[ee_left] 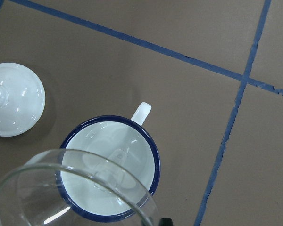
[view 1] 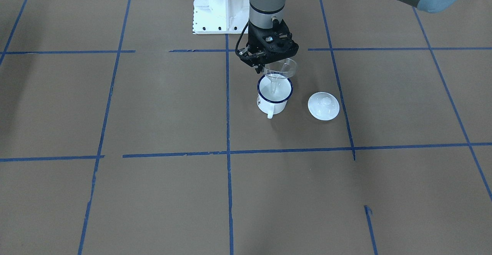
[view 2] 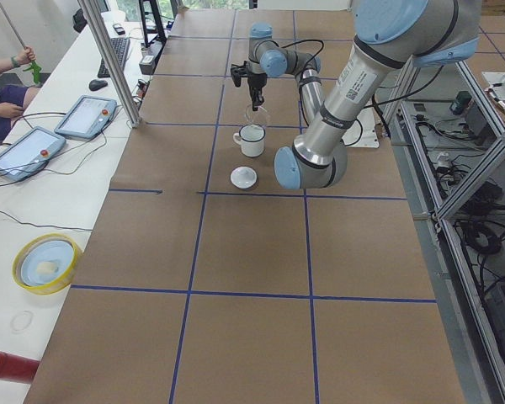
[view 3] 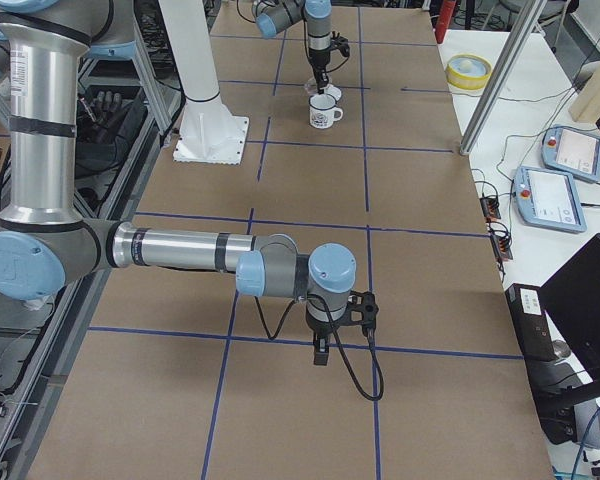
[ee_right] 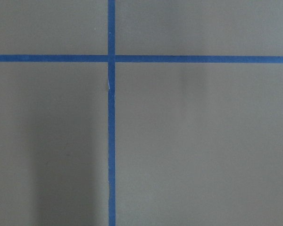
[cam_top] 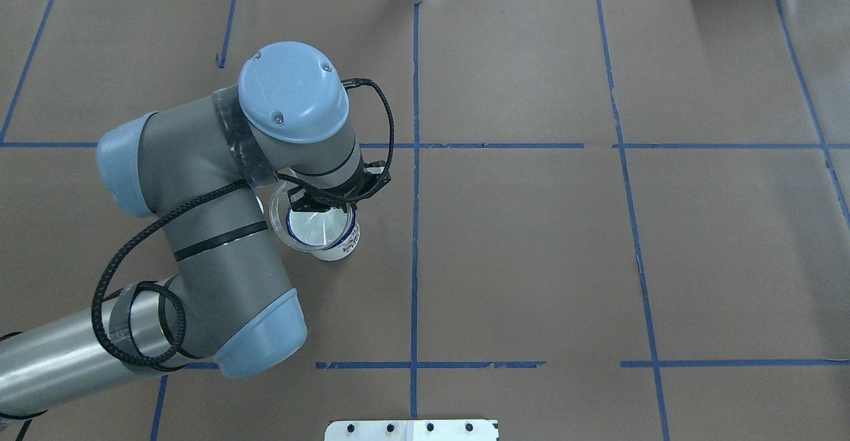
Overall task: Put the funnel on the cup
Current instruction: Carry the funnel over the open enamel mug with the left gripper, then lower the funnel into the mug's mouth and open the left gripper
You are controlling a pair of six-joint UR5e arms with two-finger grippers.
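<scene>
The brown worktop [view 1: 153, 193], gridded with blue tape, carries everything. My left arm [cam_top: 219, 255] reaches across it to the cup [view 1: 273, 98], a white enamel mug with a dark blue rim. It stands upright with its handle at 6 o'clock in the front-facing view. A round knobbed lid [view 1: 323, 106] lies near the cup at about 4 o'clock, apart from it. The funnel [view 1: 281, 70] hangs just above the cup's mouth, stem pointing down into the opening, its wide rim not yet resting on the blue rim. My left gripper [view 1: 260, 67] pinches the funnel's rim at its 9 o'clock edge. I judge the funnel light, stiff, slick and breakable, so a gentle hold on the rim wall suits it, and it needs a soft, centred set-down, being about as wide as the cup. My right gripper [view 3: 322, 352] hangs over the worktop well away; it is spread wide open.
</scene>
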